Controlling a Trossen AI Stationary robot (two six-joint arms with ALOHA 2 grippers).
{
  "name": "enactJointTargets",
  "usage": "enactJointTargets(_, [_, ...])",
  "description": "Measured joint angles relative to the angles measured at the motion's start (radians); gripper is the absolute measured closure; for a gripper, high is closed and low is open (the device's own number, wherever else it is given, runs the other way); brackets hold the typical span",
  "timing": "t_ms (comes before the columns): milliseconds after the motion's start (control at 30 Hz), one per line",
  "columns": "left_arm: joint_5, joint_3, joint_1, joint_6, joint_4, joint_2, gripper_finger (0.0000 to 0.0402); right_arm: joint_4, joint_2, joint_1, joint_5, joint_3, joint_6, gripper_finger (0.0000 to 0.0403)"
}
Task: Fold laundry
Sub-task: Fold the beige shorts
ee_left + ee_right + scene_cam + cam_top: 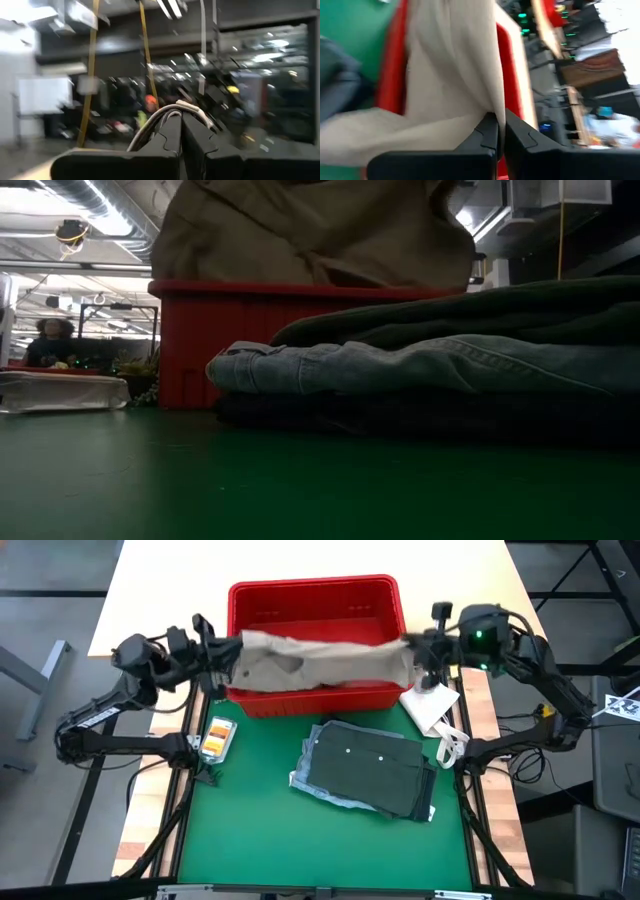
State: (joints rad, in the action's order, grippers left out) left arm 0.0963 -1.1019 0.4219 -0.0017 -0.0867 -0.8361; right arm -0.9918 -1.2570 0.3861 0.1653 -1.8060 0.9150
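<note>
1. Overhead, the beige khaki piece (320, 662) hangs stretched above the red basket (310, 602) at the far edge of the green mat (250, 830).
2. Left gripper (228, 660) is clenched on the garment's left end.
3. Right gripper (412, 652) pinches its right end, fingers (487, 131) closed on cloth.
4. Nearer the mat's right edge lies a folded stack: dark olive green piece (370, 768) over light blue denim (400, 368).
</note>
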Motion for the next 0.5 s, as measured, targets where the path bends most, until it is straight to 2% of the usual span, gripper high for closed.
enactJointTargets(267, [0.005, 0.0, -0.155, -0.099, 0.251, 0.082, 0.0401, -0.099, 0.009, -0.199, -0.001, 0.0, -0.135, 0.0391])
enactJointTargets(500, [0.104, 0.0, -0.275, -0.226, 0.419, 0.119, 0.0401, -0.148, -0.003, -0.401, 0.009, 0.001, -0.271, 0.0391])
